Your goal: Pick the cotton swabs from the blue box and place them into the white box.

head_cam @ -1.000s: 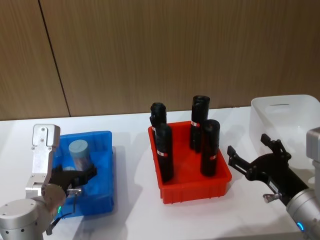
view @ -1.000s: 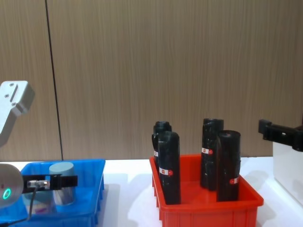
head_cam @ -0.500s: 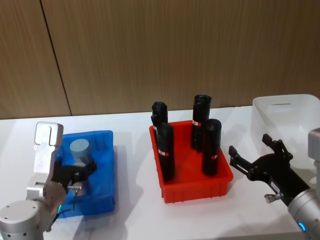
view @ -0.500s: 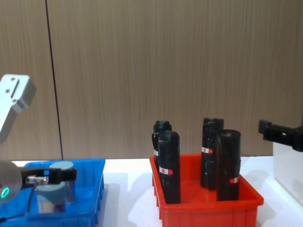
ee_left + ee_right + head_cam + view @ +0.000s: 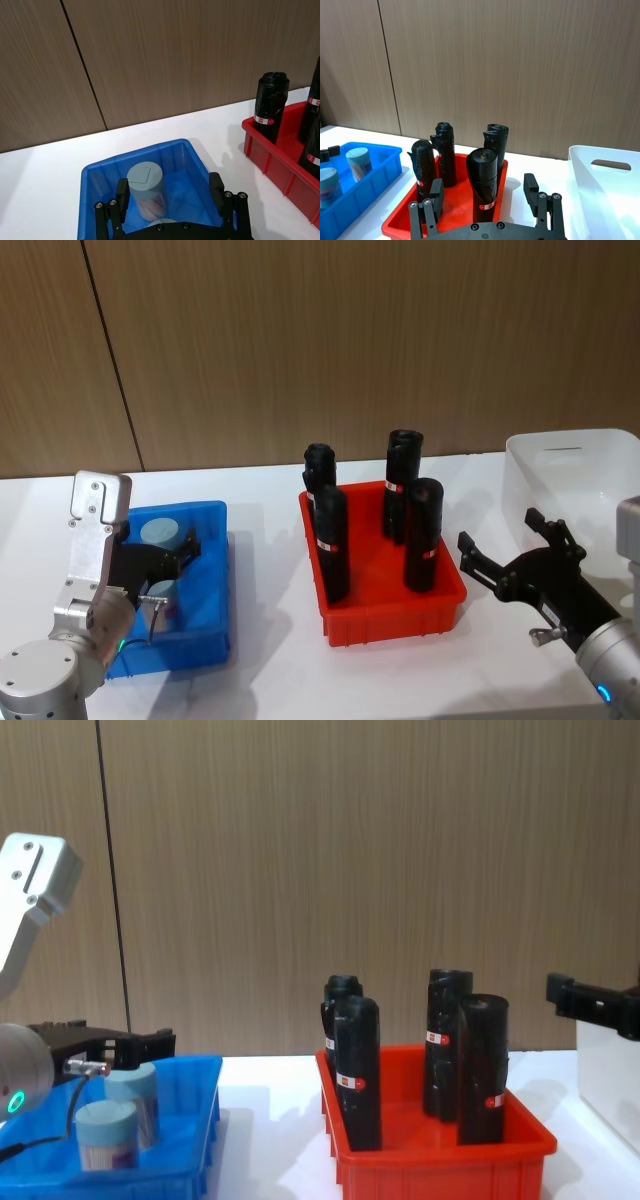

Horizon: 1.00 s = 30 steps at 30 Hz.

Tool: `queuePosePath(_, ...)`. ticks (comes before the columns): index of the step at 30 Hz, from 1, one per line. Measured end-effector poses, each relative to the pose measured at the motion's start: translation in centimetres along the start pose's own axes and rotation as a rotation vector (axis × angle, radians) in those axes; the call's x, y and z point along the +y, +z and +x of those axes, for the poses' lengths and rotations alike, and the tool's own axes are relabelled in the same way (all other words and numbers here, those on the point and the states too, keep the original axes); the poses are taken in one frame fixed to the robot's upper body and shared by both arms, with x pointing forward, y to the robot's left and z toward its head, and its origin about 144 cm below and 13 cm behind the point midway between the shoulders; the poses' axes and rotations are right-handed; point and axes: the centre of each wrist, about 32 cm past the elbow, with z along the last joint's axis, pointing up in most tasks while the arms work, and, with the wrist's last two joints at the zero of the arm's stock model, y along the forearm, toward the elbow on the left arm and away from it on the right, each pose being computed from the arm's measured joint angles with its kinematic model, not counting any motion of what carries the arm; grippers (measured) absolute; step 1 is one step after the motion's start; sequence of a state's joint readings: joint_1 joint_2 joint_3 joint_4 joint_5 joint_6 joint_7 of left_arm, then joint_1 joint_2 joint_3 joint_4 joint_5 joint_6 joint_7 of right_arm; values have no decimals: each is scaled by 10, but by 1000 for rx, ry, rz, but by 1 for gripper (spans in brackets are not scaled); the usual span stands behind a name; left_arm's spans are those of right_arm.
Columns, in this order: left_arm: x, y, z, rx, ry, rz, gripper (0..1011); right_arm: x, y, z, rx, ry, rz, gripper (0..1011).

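Two cotton swabs jars with pale grey-blue lids stand in the blue box at the table's left: one farther back, one nearer. In the left wrist view the far jar stands ahead, between the finger lines. My left gripper hovers open just above the jars, holding nothing; in the chest view the left gripper sits over both jars. The white box stands at the far right. My right gripper rests open beside it.
A red bin with several tall rolls of black garbage bags stands mid-table between the blue box and the white box. A wooden wall panel closes the back. Bare white tabletop lies in front of the bins.
My left gripper has risen from jar level around the far jar to above the lids, still open. Both jars stay in the blue box. The right arm is still.
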State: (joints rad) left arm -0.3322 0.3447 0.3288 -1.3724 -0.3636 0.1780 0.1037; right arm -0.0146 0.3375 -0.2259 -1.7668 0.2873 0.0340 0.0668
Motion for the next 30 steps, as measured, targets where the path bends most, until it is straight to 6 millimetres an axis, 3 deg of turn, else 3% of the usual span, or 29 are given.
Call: queuePosePath(30, -4, -7, 3, 72, 25, 151, 1004, 0, 0, 0, 0, 0, 0, 1002)
